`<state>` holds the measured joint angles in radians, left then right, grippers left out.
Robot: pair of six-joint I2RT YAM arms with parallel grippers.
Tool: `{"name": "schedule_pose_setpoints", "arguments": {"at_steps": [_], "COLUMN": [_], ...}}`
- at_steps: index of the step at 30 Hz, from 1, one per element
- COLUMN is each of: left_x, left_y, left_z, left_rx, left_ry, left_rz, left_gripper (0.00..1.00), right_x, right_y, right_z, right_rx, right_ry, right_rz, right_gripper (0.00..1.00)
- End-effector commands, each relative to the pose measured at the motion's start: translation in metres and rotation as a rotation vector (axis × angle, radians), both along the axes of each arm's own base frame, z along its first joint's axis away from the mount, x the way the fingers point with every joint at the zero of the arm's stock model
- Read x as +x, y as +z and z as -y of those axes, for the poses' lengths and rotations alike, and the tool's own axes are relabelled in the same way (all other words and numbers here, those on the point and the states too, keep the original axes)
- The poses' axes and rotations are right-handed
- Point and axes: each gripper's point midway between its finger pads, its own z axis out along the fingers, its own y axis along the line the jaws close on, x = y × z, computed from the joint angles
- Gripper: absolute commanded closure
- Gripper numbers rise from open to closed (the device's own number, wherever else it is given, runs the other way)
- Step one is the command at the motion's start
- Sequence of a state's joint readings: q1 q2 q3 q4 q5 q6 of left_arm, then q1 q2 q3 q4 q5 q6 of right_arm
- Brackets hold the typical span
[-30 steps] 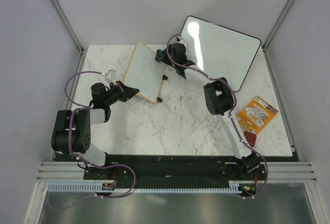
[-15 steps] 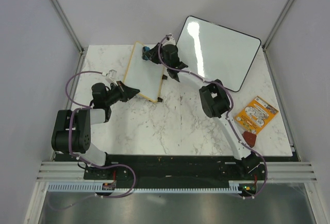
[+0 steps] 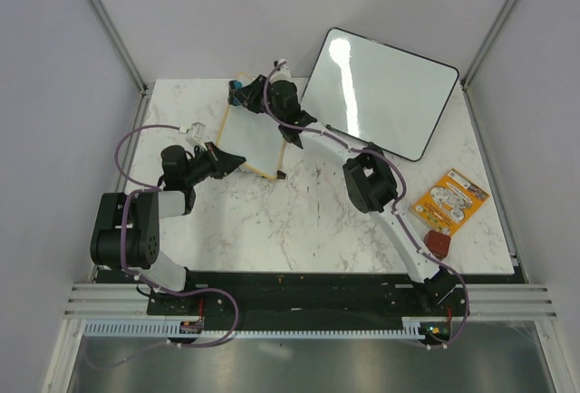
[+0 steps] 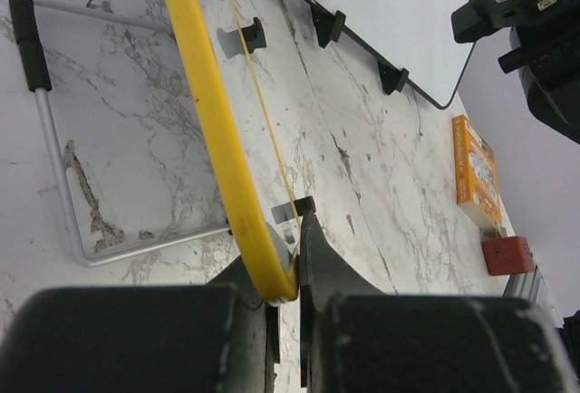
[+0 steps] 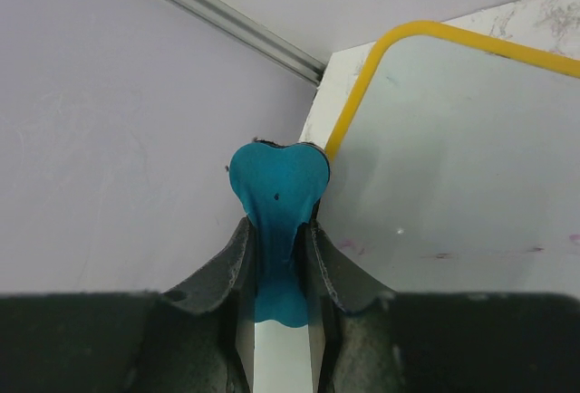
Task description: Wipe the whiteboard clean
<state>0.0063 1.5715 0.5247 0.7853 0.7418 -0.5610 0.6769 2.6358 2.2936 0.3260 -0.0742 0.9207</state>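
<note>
Right fingers have swept left across the far end of the whiteboard, from its right edge to its upper left corner; the board itself and the left arm have not shifted.

- Whiteboard: upper left of centre in the top view, on the desk, long side running up-frame. Yellow frame. Right wrist view shows a few faint pink marks low on the surface, the rest wiped white.
- Small black clips on its right and lower edges.
- Right fingers: closed on a blue eraser, which sits at the rounded frame corner by the wall.
- Left fingers: closed tight on the board's lower left frame edge. Left wrist view shows the yellow rim pinched between them and a wire stand lying on the desk behind.
- Big black-framed board: upper right, blank, glossy, just beside the whiteboard.
- Orange packet and red block: right edge of the desk, well apart from the whiteboard.
</note>
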Motion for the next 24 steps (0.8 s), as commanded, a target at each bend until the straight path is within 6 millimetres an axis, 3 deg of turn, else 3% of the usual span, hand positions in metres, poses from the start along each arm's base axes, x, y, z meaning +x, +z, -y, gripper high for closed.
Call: {"name": "schedule_pose_setpoints", "arguments": {"at_steps": [1, 5, 8, 14, 20, 21, 23, 24], "left_x": [-0.023, -0.023, -0.022, -0.023, -0.023, -0.023, -0.023, -0.023], "left_y": [-0.016, -0.017, -0.016, -0.017, -0.017, -0.017, -0.016, -0.017], "left_z": [0.023, 0.023, 0.022, 0.023, 0.024, 0.024, 0.024, 0.024], "left_rx": [0.1, 0.1, 0.102, 0.101, 0.101, 0.102, 0.102, 0.102], "left_ry": [-0.175, -0.174, -0.173, -0.176, -0.179, -0.178, -0.178, -0.178], "left_rz": [0.059, 0.056, 0.06, 0.059, 0.059, 0.059, 0.062, 0.059], "left_gripper": [0.98, 0.98, 0.98, 0.98, 0.98, 0.98, 0.98, 0.98], "right_x": [-0.006, 0.004, 0.008, 0.016, -0.003, -0.007, -0.016, -0.02], "right_y": [-0.128, -0.17, -0.183, -0.191, -0.2, -0.192, -0.196, -0.186], "right_z": [0.028, 0.063, 0.078, 0.096, 0.099, 0.096, 0.098, 0.095], "right_rx": [-0.235, -0.292, -0.298, -0.33, -0.4, -0.395, -0.418, -0.412], "right_ry": [-0.046, -0.105, -0.115, -0.132, -0.059, -0.034, -0.001, 0.028], "right_rz": [-0.273, -0.368, -0.393, -0.409, -0.441, -0.435, -0.441, -0.432], "right_gripper": [1.0, 1.0, 1.0, 1.0, 1.0, 1.0, 1.0, 1.0]}}
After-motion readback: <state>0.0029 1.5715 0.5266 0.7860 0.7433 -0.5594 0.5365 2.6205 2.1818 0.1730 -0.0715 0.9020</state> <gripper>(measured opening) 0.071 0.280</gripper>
